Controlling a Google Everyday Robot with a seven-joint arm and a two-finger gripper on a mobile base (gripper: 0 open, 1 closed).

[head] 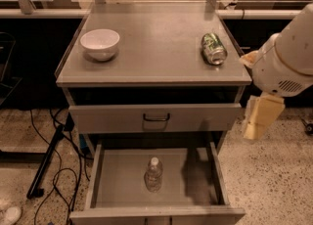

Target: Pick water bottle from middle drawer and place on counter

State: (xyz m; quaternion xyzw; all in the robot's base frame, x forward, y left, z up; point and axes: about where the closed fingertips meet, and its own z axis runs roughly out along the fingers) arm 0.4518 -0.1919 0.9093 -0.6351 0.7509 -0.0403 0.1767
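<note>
Now I see the gripper (261, 117) at the right side of the cabinet, under the white arm and pointing down. It hangs free in the air, a little apart from the cabinet. It is spread open. To its left and lower, well apart, the water bottle (153, 174) seems to stand upright on the floor of the open middle drawer (117, 180). Above and left of the gripper is the counter (156, 33), with a green can (213, 49) on the near side and a white bowl (100, 43) on the far side.
</note>
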